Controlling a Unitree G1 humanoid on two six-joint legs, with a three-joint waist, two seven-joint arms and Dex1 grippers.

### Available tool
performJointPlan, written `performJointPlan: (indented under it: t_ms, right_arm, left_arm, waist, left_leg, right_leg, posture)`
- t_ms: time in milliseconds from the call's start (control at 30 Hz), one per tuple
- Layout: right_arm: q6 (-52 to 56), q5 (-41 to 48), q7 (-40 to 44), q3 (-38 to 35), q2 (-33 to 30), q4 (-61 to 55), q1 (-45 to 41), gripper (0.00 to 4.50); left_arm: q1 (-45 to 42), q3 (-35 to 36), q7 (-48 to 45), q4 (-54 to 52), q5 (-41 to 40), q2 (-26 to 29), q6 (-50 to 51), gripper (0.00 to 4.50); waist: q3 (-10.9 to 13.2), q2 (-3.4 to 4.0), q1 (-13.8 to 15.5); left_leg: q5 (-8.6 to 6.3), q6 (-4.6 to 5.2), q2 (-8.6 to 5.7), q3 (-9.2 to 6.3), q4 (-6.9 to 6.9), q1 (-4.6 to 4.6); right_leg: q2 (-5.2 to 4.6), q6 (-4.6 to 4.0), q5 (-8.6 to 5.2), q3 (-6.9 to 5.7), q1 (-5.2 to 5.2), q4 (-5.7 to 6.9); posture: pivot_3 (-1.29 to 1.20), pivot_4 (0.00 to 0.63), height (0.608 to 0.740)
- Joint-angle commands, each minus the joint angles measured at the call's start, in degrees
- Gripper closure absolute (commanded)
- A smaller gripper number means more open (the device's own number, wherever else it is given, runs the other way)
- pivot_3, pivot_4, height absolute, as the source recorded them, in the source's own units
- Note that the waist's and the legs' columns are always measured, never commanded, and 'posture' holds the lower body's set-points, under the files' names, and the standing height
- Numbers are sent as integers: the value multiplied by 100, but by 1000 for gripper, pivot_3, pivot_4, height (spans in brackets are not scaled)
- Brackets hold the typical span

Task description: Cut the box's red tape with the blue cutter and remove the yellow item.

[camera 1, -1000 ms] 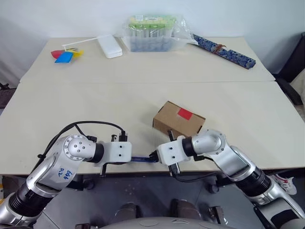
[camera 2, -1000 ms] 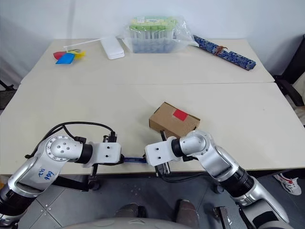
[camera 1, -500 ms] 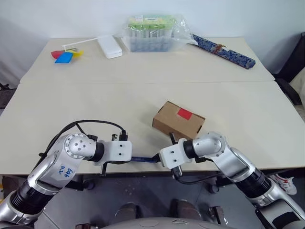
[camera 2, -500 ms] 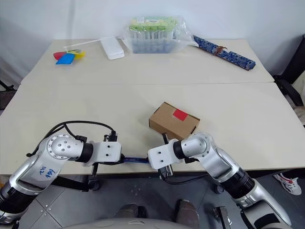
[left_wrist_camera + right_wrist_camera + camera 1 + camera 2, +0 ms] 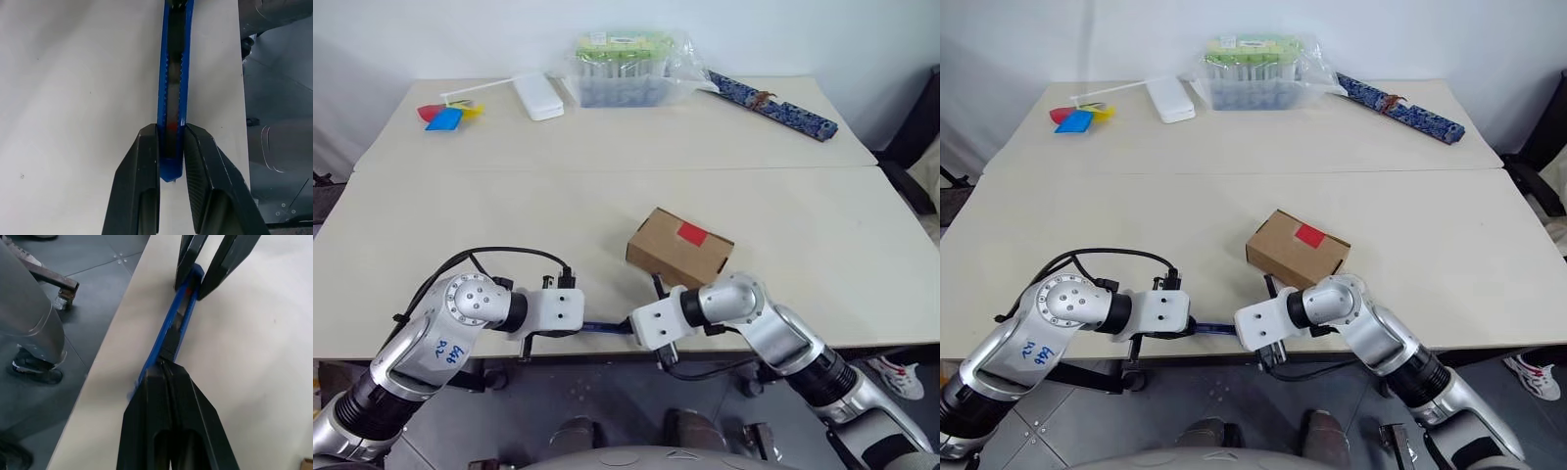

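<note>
Since a second ago our right arm has slid a little toward the left arm along the near table edge, while the left one has kept its place and the box has not shifted.

Our left gripper (image 5: 171, 156) pinches the butt end of the cutter (image 5: 174, 83) between its two black, ribbed-looking fingers, which stand only as far apart as the slim blue handle is wide. The cutter is a narrow, straight plastic bar with toothed rails along a dark central channel. It lies along the near edge of the table (image 5: 509, 225), almost parallel to it. Our right gripper (image 5: 164, 369) meets the cutter's other end with its matte black fingers pressed together to a wedge; the tip of that wedge sits on the dark slider, and we cannot tell whether anything is pinched between them.

The box (image 5: 680, 246) is plain brown cardboard, a squat carton lying flat just beyond our right wrist, near the front edge of the table and right of its middle. The tape (image 5: 692, 233) is a small glossy red rectangle on its top face.

At the far edge lie a paper pinwheel (image 5: 445, 113), a flat white case (image 5: 538, 96), a crinkled clear-wrapped container (image 5: 622, 67) and a long patterned blue strip (image 5: 773, 105).
</note>
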Motion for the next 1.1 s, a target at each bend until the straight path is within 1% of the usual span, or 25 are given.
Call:
performJointPlan:
  t_ms: [33,433,667,800,900,1100]
  right_arm:
    - [-30,-79,9,203,163,85,-55,4450]
    - [-158,-280,-105,382,660,479,-325,4450]
    - [-297,-324,-137,457,848,704,-442,4450]
    - [-185,-316,-172,308,864,662,-524,4450]
    - [175,-113,-121,5,774,379,-547,4450]
    - [1917,984,271,-1054,226,-941,-516,4450]
  left_arm:
    - [115,-264,24,26,10,-62,68,4122]
    - [114,-279,14,-28,9,-63,131,4122]
    - [117,-291,31,-58,18,-74,161,4122]
    - [104,-241,63,-19,15,-84,136,4122]
    - [152,-71,131,37,-52,-98,122,4122]
    - [294,874,363,466,-596,-240,-503,4122]
  waist:
    - [-1,1,-2]
    - [-4,7,-13]
    - [-6,10,-15]
    - [-6,10,-10]
    - [-6,10,1]
    - [-2,10,-8]
  left_leg:
    - [0,0,0,0,0,0]
    - [0,-1,1,0,0,3]
    - [0,-2,1,0,-1,4]
    - [1,-4,2,0,-1,5]
    - [1,-2,2,-1,-1,0]
    - [1,-2,4,-7,-1,-14]
  right_leg:
    - [0,0,0,0,0,0]
    - [0,0,0,0,0,3]
    - [0,0,0,1,0,4]
    - [1,-1,-1,1,-1,6]
    - [0,-1,0,1,-1,3]
    - [-1,-1,0,-2,-11,0]
  posture:
    - [0,150,740]
    - [0,150,740]
    - [0,150,740]
    - [0,150,740]
    - [0,150,740]
    - [0,150,740]
